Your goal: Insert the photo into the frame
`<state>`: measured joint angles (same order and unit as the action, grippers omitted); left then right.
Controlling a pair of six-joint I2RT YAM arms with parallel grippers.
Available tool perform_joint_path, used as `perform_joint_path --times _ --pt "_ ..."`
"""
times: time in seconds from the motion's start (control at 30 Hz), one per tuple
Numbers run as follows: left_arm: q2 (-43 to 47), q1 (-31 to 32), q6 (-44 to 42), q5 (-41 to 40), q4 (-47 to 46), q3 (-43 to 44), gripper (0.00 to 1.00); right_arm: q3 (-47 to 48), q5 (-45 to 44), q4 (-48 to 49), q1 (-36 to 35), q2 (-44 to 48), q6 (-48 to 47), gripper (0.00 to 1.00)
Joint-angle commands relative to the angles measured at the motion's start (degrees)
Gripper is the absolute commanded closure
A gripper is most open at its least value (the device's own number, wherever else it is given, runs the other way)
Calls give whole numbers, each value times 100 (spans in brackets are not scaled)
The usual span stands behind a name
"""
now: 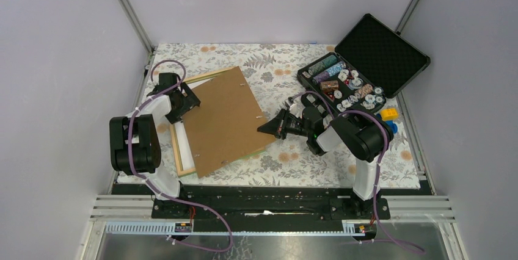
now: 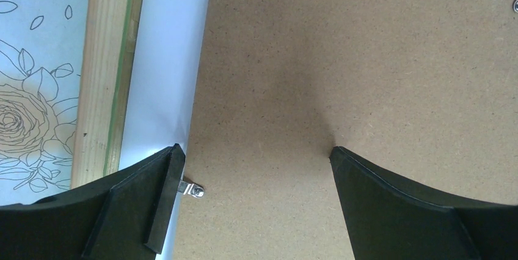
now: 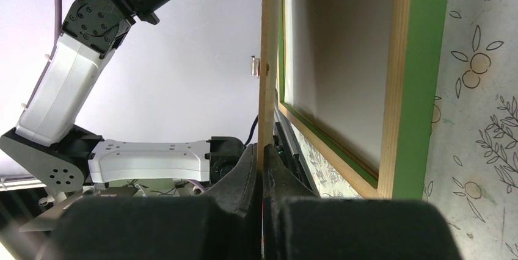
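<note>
photo looks to be lying white side up in the frame | my right gripper is pinched on the backing panel edge, which sits askew | left gripper spread wide over it | left to do, I reckon: seat the panel, turn the clips

No words, labels, brands or numbers are showing legibly in any view. The chips in the black case are appearing too small for their markings to be read.
</note>
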<state>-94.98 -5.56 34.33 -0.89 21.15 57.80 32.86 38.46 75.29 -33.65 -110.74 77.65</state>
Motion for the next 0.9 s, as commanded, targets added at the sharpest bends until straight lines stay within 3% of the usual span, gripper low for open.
perform_joint_path --times 0.0,0.47,0.87 --pt "43 107 -14 -152 31 210 1 209 74 705 -14 220 -86 100" --pt "959 425 281 25 161 -439 1 382 -102 511 -134 177 -233 100" --pt "1067 202 183 -313 345 -203 1 432 -241 118 -243 272 -501 100"
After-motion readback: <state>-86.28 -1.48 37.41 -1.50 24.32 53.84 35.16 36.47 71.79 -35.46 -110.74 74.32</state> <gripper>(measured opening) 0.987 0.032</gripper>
